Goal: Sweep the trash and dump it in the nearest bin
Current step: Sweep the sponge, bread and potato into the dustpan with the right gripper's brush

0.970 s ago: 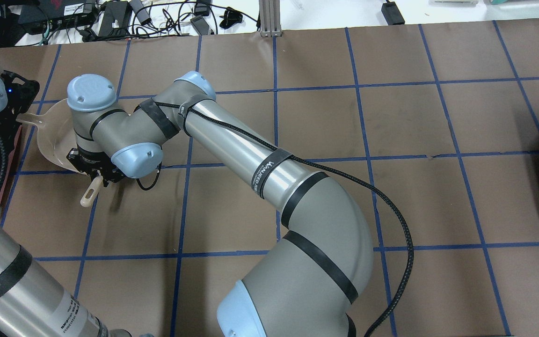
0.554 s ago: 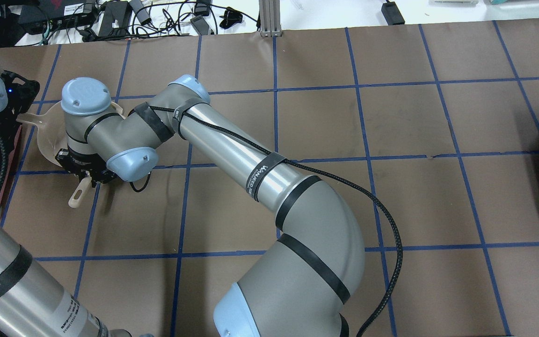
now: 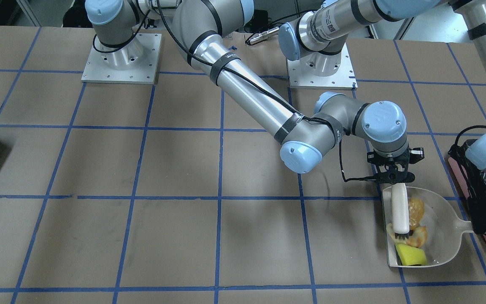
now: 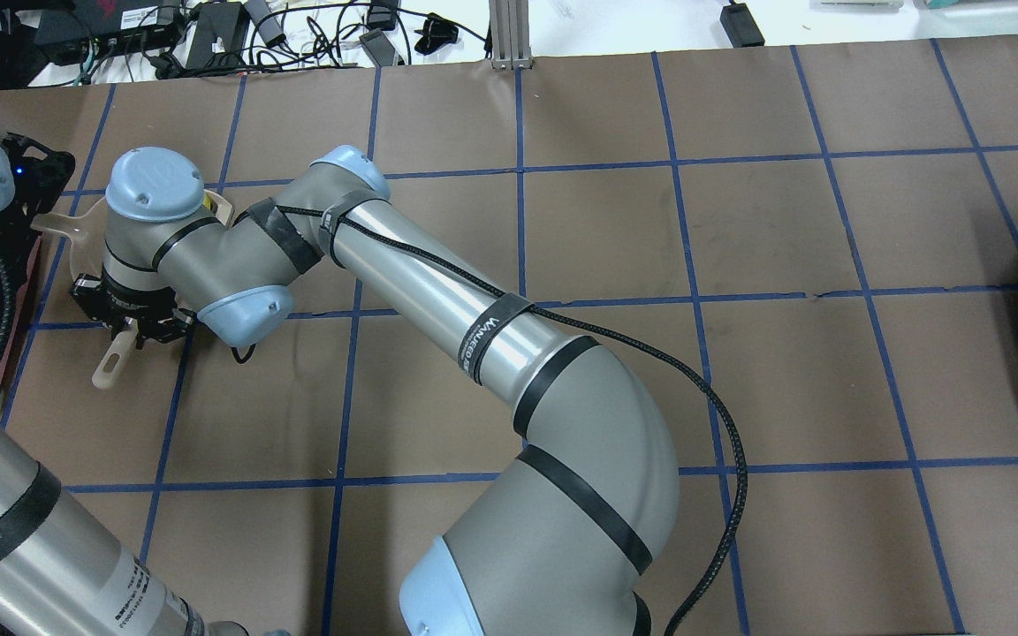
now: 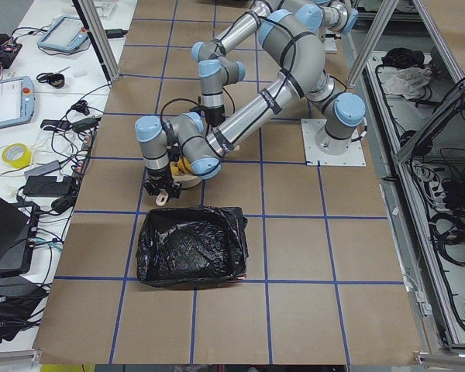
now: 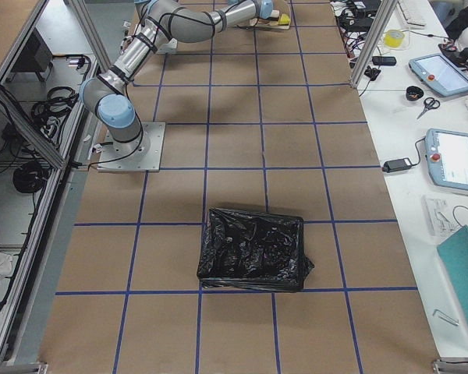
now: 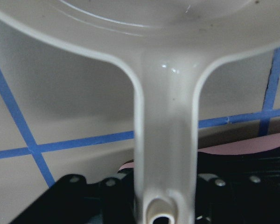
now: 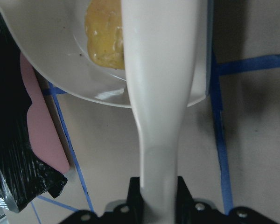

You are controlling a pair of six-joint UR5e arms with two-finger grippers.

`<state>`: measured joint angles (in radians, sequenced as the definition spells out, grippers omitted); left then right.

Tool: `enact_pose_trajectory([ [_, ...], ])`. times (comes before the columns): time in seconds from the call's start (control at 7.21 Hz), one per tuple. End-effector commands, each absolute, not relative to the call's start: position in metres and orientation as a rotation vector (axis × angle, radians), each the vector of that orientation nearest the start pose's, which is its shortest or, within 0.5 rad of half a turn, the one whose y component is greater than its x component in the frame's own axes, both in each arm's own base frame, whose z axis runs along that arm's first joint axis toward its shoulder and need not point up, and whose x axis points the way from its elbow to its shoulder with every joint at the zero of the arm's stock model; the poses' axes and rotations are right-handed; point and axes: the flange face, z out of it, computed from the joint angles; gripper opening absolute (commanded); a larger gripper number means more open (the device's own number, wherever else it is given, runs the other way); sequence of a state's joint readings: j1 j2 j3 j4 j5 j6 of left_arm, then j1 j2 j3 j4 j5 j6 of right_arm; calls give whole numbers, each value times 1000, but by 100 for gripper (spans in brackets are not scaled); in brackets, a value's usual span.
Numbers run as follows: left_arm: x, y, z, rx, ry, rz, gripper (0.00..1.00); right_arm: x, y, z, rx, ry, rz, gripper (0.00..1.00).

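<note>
**A:** So how is that trash going to handle once the pan moves?

**B:** Light and loose, I reckon. All three pieces sit inside the dustpan (image 3: 441, 228), bunched near its open lip. The orange-brown lump (image 3: 416, 207) is glossy and rounded, so it probably slides or rolls easily. The croissant-like piece (image 3: 420, 240) is curved and shiny too. The yellow wedge (image 3: 411, 255) looks spongy and matte, so it should grip a little more and squash rather than break.

**A:** Who's holding what?

**B:** The right hand (image 3: 396, 182) is clamped on the end of the brush (image 3: 400, 209), a smooth cream plastic handle with dark bristles down among the pieces. The left hand (image 3: 484, 228) looks closed around the dustpan's narrow handle. In its wrist view the handle runs straight into the jaws, though the fingers themselves are hard to make out.

**A:** Is that a good place to hold it?

**B:** Yeah, the handle's the stiff part. The pan is thin, pale, slick plastic with a shallow curved back wall, so I'd keep it level or tilted back until it's over the bin (image 5: 190, 273). That's the pink-sided one with the crinkly black liner, just beside the pan on the brown, blue-taped tabletop (image 3: 141, 169).
</note>
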<state>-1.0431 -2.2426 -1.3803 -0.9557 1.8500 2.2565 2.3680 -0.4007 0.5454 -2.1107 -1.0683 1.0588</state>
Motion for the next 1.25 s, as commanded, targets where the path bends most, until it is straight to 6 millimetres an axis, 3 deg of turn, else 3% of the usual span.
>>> enact_pose_trajectory([
  [0.0,273,-679,232,-2487,-2163,-414,0,780,-499,226,174,2478,206,0],
  [0.28,273,-679,232,-2478,-2171,-411,0,773,-494,271,184,2469,183,0],
  [0.55,273,-678,233,-2479,-2172,-410,0,741,-506,305,181,2528,171,0],
  [0.83,270,-677,230,-2456,-2179,-389,0,679,-537,335,293,2633,185,0],
  [1.11,256,-673,231,-2277,-2249,-217,0,607,-544,345,305,2719,231,0],
])
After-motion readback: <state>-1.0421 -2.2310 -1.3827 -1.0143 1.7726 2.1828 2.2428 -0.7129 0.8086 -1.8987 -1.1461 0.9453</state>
